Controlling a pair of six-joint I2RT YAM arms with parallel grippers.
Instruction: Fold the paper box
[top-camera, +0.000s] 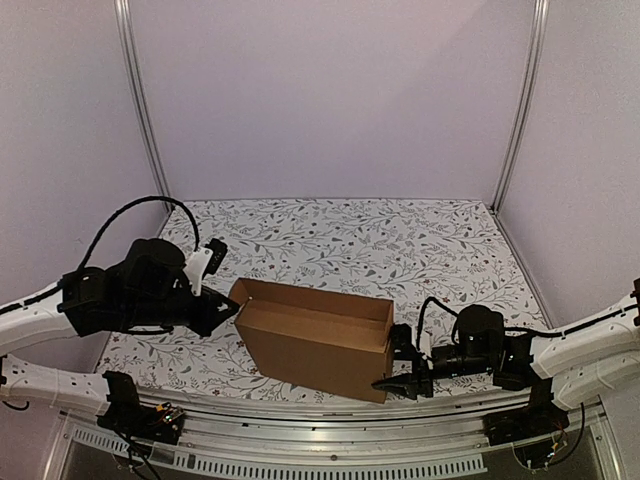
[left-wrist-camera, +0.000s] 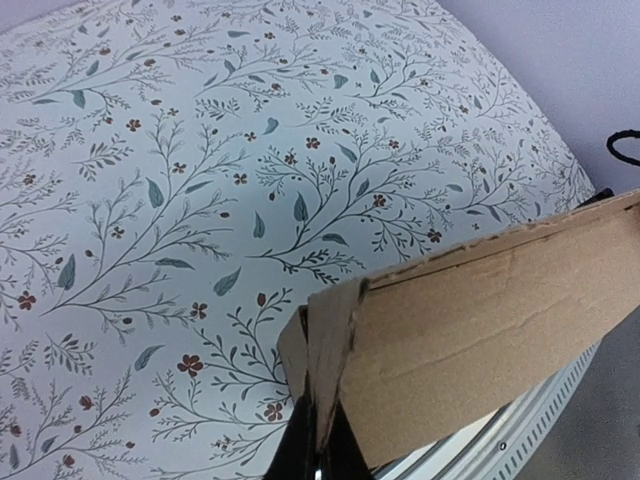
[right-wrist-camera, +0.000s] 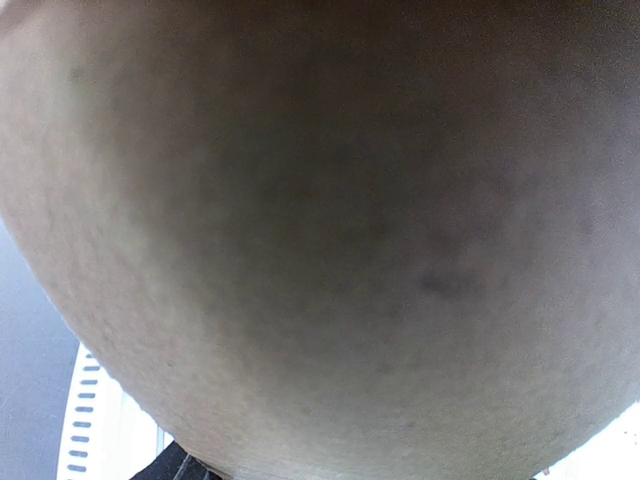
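Note:
The paper box (top-camera: 315, 350) is a plain brown cardboard box with an open top, standing near the table's front edge. My left gripper (top-camera: 222, 308) is at its left end. In the left wrist view that gripper (left-wrist-camera: 318, 455) is shut on the thin upright edge of the box's end wall (left-wrist-camera: 335, 340), and the long side (left-wrist-camera: 500, 320) runs off to the right. My right gripper (top-camera: 403, 362) sits against the box's right end with its fingers spread apart. Blurred cardboard (right-wrist-camera: 320, 220) fills the right wrist view and hides the fingertips.
A floral cloth (top-camera: 380, 245) covers the table behind and beside the box. A slotted aluminium rail (top-camera: 330, 455) runs along the near edge. Metal posts (top-camera: 145, 110) and purple walls close in the back and sides.

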